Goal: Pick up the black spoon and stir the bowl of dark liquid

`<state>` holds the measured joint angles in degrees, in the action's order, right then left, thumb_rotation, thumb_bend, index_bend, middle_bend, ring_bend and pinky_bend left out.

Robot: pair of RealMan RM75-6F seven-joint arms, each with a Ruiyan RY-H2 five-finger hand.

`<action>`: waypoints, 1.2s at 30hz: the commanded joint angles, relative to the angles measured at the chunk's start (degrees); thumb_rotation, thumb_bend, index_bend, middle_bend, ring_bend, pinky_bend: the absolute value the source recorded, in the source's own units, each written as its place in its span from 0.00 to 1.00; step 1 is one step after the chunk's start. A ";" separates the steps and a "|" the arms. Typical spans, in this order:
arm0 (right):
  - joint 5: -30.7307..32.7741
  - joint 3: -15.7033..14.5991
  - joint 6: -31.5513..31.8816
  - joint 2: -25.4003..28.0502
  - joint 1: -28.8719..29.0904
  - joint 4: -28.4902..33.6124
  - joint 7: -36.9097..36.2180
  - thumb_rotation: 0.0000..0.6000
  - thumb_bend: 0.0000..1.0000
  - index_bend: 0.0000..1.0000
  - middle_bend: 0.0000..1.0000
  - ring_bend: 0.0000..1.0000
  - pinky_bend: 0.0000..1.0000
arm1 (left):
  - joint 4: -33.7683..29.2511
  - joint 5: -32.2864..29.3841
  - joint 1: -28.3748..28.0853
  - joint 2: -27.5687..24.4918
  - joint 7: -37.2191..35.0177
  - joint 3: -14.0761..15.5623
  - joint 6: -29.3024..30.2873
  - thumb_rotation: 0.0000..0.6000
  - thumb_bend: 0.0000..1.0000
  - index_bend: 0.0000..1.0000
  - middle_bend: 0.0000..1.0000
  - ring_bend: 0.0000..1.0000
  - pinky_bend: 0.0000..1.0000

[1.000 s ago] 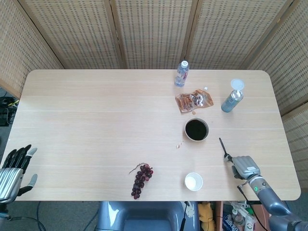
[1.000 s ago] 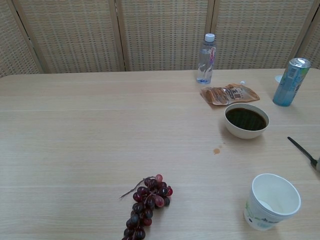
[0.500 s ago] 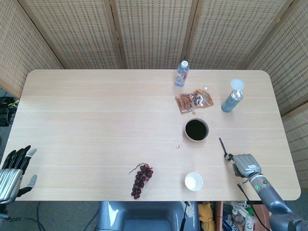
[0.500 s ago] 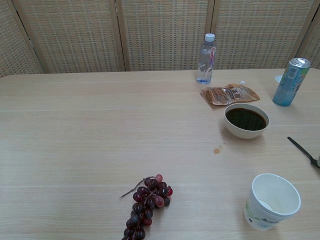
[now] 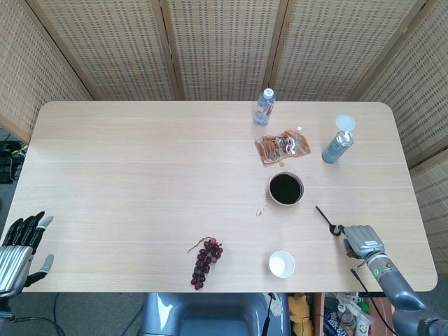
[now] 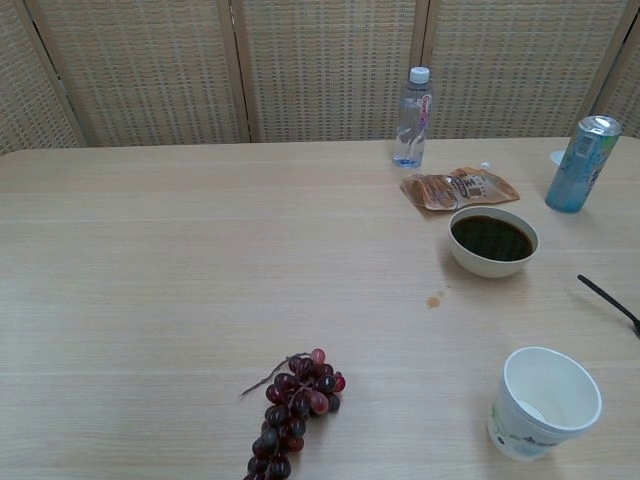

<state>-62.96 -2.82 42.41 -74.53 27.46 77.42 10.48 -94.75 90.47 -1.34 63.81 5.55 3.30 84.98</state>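
fingers of the right hand [image 5: 362,240] curl around one end of the black spoon [image 5: 325,218], low over the pale wood bench [image 5: 140,175]. the thin spoon sticks out toward the round bowl of dark liquid [image 5: 285,188], near it. the left hand [image 5: 19,246] waits off the bench's corner, fingers spread, holding nothing.
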 commanded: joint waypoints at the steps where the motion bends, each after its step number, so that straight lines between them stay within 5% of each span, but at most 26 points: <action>1: 0.09 -0.07 -0.04 -0.12 -0.18 -0.75 -0.09 1.00 0.92 0.30 0.97 1.00 1.00 | -0.09 0.11 0.01 -0.02 0.09 0.03 0.04 1.00 0.44 0.00 0.00 0.00 0.00; 36: -1.80 2.90 -2.70 -1.46 3.99 -3.32 0.85 1.00 0.92 0.31 0.98 1.00 1.00 | 0.47 -0.05 0.69 0.17 -0.52 0.34 0.37 1.00 0.44 0.00 0.00 0.00 0.00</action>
<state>-64.90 0.05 39.87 -75.84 31.30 74.26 11.24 -94.29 90.44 -0.65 63.97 5.04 3.64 85.36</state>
